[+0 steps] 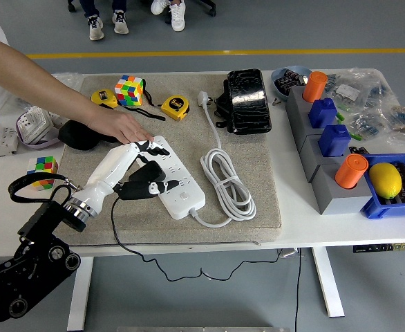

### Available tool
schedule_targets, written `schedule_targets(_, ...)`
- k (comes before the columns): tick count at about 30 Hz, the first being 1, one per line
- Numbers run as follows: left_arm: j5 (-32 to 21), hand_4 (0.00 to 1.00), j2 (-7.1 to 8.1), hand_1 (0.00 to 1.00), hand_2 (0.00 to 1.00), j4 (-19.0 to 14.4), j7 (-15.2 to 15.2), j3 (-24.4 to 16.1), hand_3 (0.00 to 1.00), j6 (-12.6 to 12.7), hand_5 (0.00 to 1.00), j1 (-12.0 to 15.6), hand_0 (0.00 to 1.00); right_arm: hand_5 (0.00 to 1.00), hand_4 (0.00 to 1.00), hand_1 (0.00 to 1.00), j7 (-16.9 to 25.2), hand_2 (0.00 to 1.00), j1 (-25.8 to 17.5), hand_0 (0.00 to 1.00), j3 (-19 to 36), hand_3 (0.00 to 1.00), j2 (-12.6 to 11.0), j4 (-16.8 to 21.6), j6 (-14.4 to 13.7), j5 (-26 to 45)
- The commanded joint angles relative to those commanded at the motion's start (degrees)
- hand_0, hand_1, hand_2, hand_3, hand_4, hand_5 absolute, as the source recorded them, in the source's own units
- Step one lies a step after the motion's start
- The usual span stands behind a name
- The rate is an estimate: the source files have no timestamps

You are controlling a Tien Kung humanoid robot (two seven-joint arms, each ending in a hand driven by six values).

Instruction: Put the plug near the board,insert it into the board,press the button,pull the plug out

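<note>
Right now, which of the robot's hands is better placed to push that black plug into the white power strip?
The left. Its robot hand already is by the black plug on the white power strip. No right arm shows in the picture.

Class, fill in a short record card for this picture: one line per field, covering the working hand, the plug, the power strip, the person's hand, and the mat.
Left hand: reaches over the power strip, fingers apart by the black plug
Black plug: standing by itself on the strip's near-left sockets; whether it is seated cannot be told
Power strip: white, lying diagonally on the mat, its cord coiled to the right
Person's hand: resting on the strip's far end
Mat: grey, under the strip
Right hand: out of view
</note>
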Motion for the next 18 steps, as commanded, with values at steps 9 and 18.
schedule_targets(9, -0.2, 0.837, 1.41, 0.135, 0.213, -12.5, 16.3, 0.6, 0.659, -18.8, 0.208, -0.4, 0.154, 0.354, 0.848, 0.582, -0.1, 0.531, 0.0, 0.476, 0.0, 0.507, 0.0, 0.0, 0.0, 0.1)
schedule_targets(18, 0.1, 0.711, 0.56, 0.083, 0.147, -11.7, 23.9, 2.8, 0.884, -25.4, 0.002, -2.3, 0.063, 0.353, 0.848, 0.581, -0.1, 0.531, -0.1, 0.477, -0.1, 0.507, 0.0, 0.0, 0.0, 0.0)
